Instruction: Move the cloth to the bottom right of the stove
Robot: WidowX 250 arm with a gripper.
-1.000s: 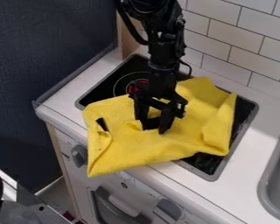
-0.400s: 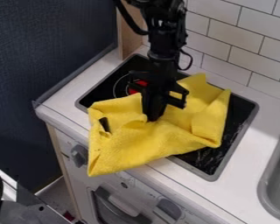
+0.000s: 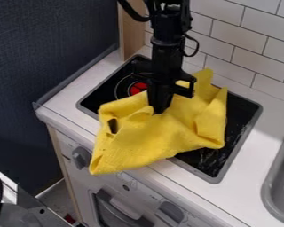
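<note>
Pinching the cloth [image 3: 159,137], the gripper [image 3: 159,109] overhangs the stove [image 3: 240,115].

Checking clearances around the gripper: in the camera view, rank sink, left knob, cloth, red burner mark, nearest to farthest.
From the gripper, as seen in the camera view:
1. Cloth: pinched in it.
2. Red burner mark: just up and left.
3. Left knob: lower left, on the front panel.
4. Sink: far lower right.
</note>
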